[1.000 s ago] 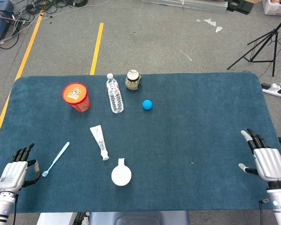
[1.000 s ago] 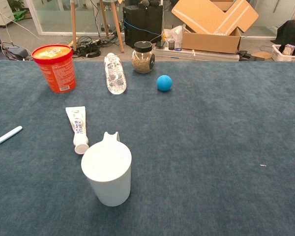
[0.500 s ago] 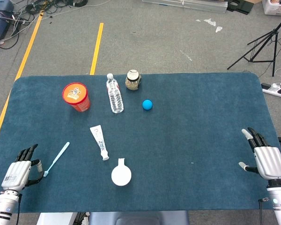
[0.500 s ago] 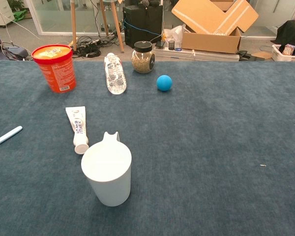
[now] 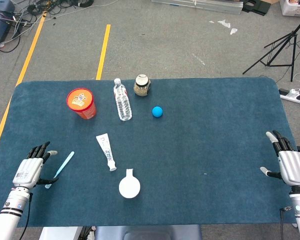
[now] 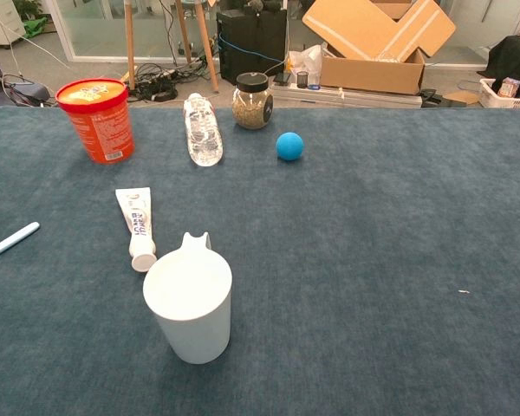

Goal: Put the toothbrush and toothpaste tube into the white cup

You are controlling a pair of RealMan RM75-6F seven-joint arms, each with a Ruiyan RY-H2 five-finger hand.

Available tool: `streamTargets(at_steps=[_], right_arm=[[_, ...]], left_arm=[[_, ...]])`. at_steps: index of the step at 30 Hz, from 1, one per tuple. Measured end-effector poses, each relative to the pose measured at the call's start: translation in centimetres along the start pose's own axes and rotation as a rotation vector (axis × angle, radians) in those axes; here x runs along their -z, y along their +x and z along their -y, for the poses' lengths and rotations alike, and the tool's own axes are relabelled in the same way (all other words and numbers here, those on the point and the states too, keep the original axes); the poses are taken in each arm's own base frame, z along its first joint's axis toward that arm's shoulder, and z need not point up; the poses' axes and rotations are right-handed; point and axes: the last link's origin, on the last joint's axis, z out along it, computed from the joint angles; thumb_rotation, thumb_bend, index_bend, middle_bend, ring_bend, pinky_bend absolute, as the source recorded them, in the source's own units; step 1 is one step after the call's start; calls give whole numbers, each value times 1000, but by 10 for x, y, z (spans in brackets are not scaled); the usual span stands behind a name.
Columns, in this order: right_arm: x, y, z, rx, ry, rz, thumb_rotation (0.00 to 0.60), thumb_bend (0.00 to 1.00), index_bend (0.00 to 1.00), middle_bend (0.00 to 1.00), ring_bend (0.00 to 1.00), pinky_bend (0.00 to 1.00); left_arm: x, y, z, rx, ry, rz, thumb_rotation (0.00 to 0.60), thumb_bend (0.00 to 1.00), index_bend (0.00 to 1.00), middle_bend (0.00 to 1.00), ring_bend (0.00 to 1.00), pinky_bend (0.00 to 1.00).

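Note:
The light blue toothbrush [image 5: 64,163] lies slanted on the table at the front left; its handle end shows at the left edge of the chest view as the toothbrush [image 6: 9,242]. My left hand [image 5: 32,170] is moving above the table just left of it with fingers spread, the thumb close to the brush head, holding nothing. The white toothpaste tube [image 5: 105,151] [image 6: 136,227] lies flat, cap toward me. Just in front of it the white cup [image 5: 129,186] [image 6: 189,303] stands upright and empty. My right hand [image 5: 294,167] sits open at the table's right edge, far from all of these.
At the back left of the blue table [image 5: 215,140] stand a red tub [image 5: 81,103] and a lidded jar [image 5: 142,85], with a clear water bottle [image 5: 122,101] lying between them. A blue ball [image 5: 157,111] sits right of the bottle.
My left hand has moved forward and right, up beside the toothbrush head, with its fingers now spread. My right hand has drifted slightly right. The objects have not moved.

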Motion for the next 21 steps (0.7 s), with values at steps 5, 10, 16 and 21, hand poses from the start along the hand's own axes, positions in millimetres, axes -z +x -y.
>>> streamTargets(at_steps=[5, 10, 16, 21], right_arm=[[-3, 0, -4, 4, -20, 9, 600, 0, 121, 89, 153, 575], [-5, 1, -8, 3, -35, 7, 600, 0, 121, 89, 153, 575], [-6, 1, -10, 2, -50, 3, 600, 0, 120, 89, 153, 574], [-7, 1, -11, 3, -56, 6, 600, 0, 120, 89, 153, 575]], left_arm=[[-20, -3, -11, -1, -21, 25, 600, 52, 89, 0, 0, 0], [-36, -7, -15, 1, -26, 47, 600, 45, 35, 0, 0, 0], [-50, -14, -14, 8, -15, 82, 600, 45, 33, 0, 0, 0], [-60, -18, -14, 19, -9, 102, 600, 45, 33, 0, 0, 0]])
